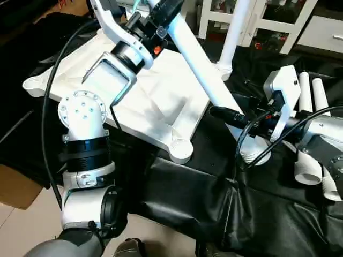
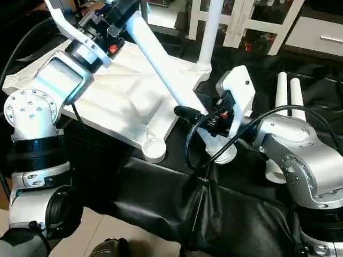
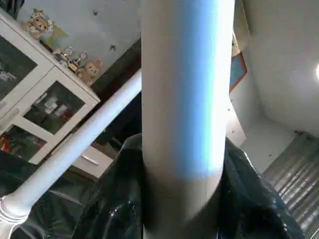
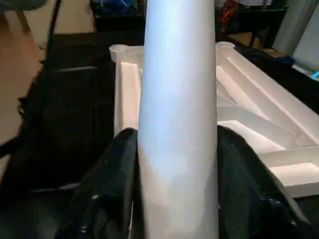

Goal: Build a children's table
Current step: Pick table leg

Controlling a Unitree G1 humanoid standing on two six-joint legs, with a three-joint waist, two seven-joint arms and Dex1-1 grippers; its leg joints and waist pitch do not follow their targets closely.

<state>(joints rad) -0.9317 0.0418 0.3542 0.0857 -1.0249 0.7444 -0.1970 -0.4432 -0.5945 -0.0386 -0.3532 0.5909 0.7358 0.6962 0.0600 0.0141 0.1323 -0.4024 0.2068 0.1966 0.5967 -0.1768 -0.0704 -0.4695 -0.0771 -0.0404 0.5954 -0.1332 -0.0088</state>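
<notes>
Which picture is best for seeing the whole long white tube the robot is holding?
The right eye view: the tube leg runs between the left gripper and right gripper. The left eye view shows it similarly. Both wrist views catch a short stretch between fingers.

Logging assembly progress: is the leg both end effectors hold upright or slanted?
Slanted. The leg leans across the upturned tabletop, unlike the upright leg seated in a far corner socket.

1. Your white tabletop [image 1: 155, 101] lies upside down on the black cloth, ribs up, with round sockets at its corners.
2. One leg [image 1: 236, 32] stands upright in the far corner socket.
3. Another leg [image 1: 201, 75] slants across the tabletop, lifted.
4. Two spare legs [image 1: 313, 134] lie side by side to your right.
</notes>
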